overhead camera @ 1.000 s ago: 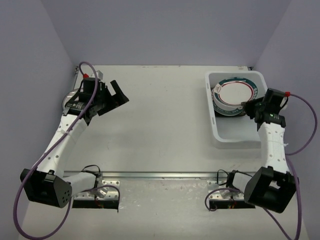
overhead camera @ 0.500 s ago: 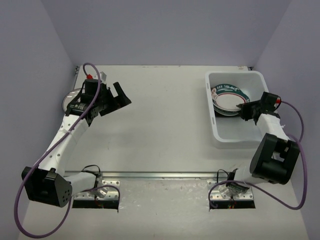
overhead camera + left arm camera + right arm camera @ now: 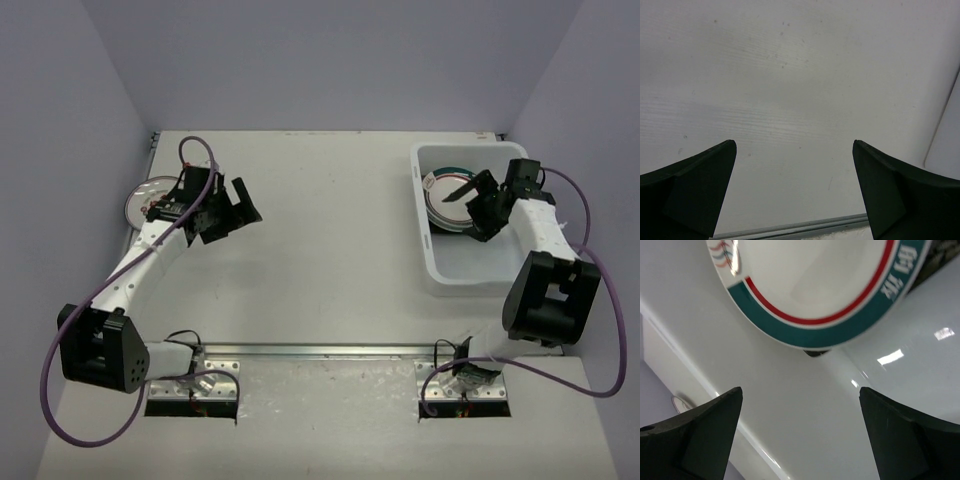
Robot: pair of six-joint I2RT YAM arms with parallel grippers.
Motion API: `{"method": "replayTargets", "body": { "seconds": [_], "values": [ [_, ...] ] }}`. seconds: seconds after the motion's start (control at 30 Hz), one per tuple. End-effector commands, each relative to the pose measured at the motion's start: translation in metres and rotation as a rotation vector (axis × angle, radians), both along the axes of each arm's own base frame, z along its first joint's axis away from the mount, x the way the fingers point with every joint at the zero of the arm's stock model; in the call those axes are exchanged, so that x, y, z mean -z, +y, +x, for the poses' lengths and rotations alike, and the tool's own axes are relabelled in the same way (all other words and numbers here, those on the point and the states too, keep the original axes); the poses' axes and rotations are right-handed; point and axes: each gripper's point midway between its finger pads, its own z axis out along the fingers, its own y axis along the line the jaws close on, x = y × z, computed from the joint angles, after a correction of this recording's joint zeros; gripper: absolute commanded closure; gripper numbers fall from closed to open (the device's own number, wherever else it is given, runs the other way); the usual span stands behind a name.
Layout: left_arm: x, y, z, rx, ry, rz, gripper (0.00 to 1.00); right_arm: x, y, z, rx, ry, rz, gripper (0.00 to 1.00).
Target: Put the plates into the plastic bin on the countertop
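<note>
The plastic bin (image 3: 466, 281) stands at the right of the countertop (image 3: 330, 240). A stack of plates (image 3: 440, 197) lies in its far half, topped by a white one with a teal rim and red ring (image 3: 815, 290); a dark corner (image 3: 816, 353) pokes out beneath it. My right gripper (image 3: 468, 208) hovers inside the bin just beside the stack, open and empty (image 3: 799, 392). Another round plate (image 3: 143, 196) lies at the far left, half hidden by my left arm. My left gripper (image 3: 238, 220) is open to the right of that plate, over bare countertop (image 3: 794, 145).
A metal rail (image 3: 320, 350) runs along the near edge between the arm bases and also shows low in the left wrist view as a metal rail (image 3: 790, 229). Purple walls close in the left, back and right. The bin's near half (image 3: 480, 255) holds nothing.
My right gripper has opened and let go of the teal-rimmed plate, which now lies flat on the stack in the bin. The left arm has swung slightly, uncovering more of the far-left plate.
</note>
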Motion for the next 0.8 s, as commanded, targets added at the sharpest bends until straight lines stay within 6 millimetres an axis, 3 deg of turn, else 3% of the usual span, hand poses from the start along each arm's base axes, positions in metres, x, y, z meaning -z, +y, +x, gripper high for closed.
{"method": "replayTargets", "body": {
  "seconds": [0.0,0.03,0.1,0.13,0.2,0.27,0.33,0.4,0.5,0.57,0.77],
  "values": [
    [0.004,0.017,0.008,-0.135,0.030,-0.008,0.00,-0.021,0.018,-0.038,-0.101,-0.016,-0.033,0.01],
    [0.006,0.023,0.009,-0.177,0.038,-0.014,0.00,-0.049,0.024,-0.039,-0.129,-0.109,-0.076,0.01],
    [0.006,0.036,0.011,-0.261,0.039,-0.032,0.00,-0.071,0.039,-0.035,-0.180,-0.175,-0.103,0.01],
    [0.005,0.053,0.016,-0.345,0.022,-0.031,0.00,-0.108,0.060,-0.036,-0.258,-0.270,-0.138,0.01],
    [0.002,0.084,0.025,-0.499,-0.009,-0.014,0.00,-0.146,0.091,-0.043,-0.377,-0.364,-0.149,0.01],
    [0.003,0.113,0.034,-0.634,-0.027,-0.058,0.00,-0.167,0.116,-0.053,-0.467,-0.442,-0.091,0.01],
    [0.020,0.133,0.041,-0.714,0.005,-0.151,0.00,-0.178,0.152,-0.071,-0.604,-0.548,0.107,0.01],
    [0.045,0.163,0.036,-0.851,0.086,-0.205,0.00,-0.176,0.171,-0.092,-0.661,-0.557,0.246,0.01],
    [0.073,0.202,0.020,-1.030,0.135,-0.210,0.00,-0.171,0.174,-0.108,-0.678,-0.548,0.248,0.01],
    [0.080,0.235,0.018,-1.137,0.082,-0.220,0.00,-0.174,0.172,-0.118,-0.703,-0.551,0.207,0.01],
    [0.099,0.270,0.041,-1.188,0.055,-0.202,0.00,-0.187,0.188,-0.147,-0.805,-0.574,0.332,0.01]
  ]
}}
